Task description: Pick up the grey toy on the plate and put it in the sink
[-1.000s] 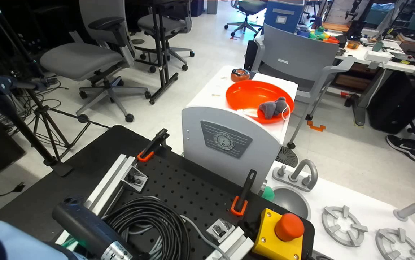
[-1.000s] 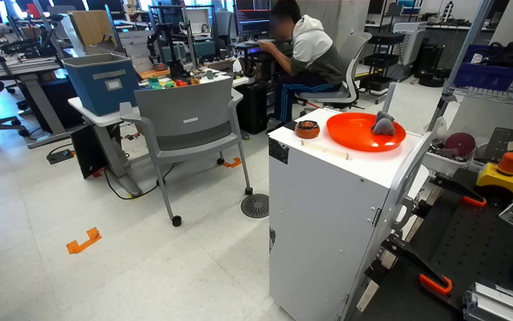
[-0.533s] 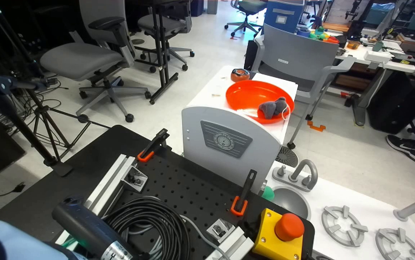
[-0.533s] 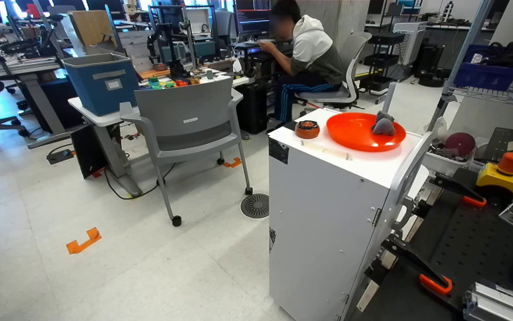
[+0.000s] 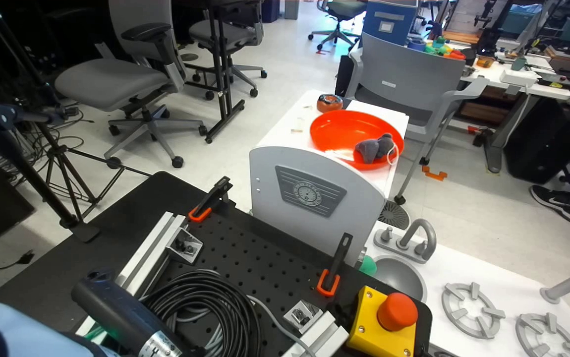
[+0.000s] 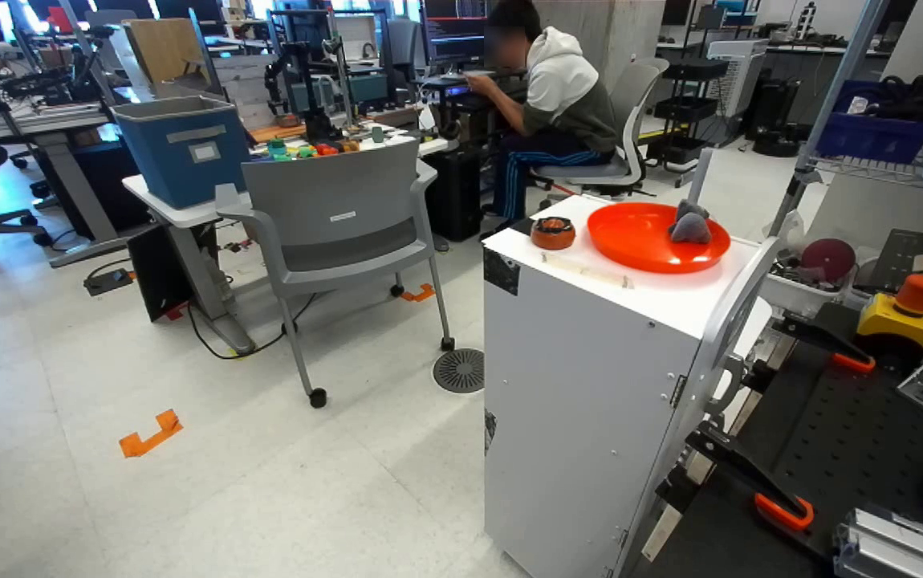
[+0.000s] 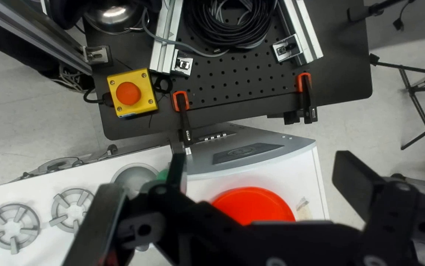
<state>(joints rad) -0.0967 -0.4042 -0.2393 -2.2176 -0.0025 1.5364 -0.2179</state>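
Note:
The grey toy [image 5: 375, 148], a small plush lump with a pale loop of string, rests on the orange plate [image 5: 339, 129] towards one side of its rim. In an exterior view the same toy [image 6: 690, 225] sits on the plate [image 6: 630, 237] on top of a white cabinet. A grey round sink [image 5: 400, 278] with a tap is set in the lower white counter. My gripper [image 7: 260, 166] shows only in the wrist view, open, with nothing between its fingers. Part of the plate [image 7: 251, 203] appears beyond it; the gripper's body hides the rest, and the toy does not show there.
A raised grey panel [image 5: 314, 196] stands between plate and sink. A green object [image 5: 368, 266] lies at the sink's edge. Toy burners [image 5: 473, 310], an emergency-stop box [image 5: 384, 317], an upright clamp [image 5: 334, 265] and coiled cable [image 5: 205, 312] are nearby. An orange tape roll [image 6: 552, 233] sits beside the plate.

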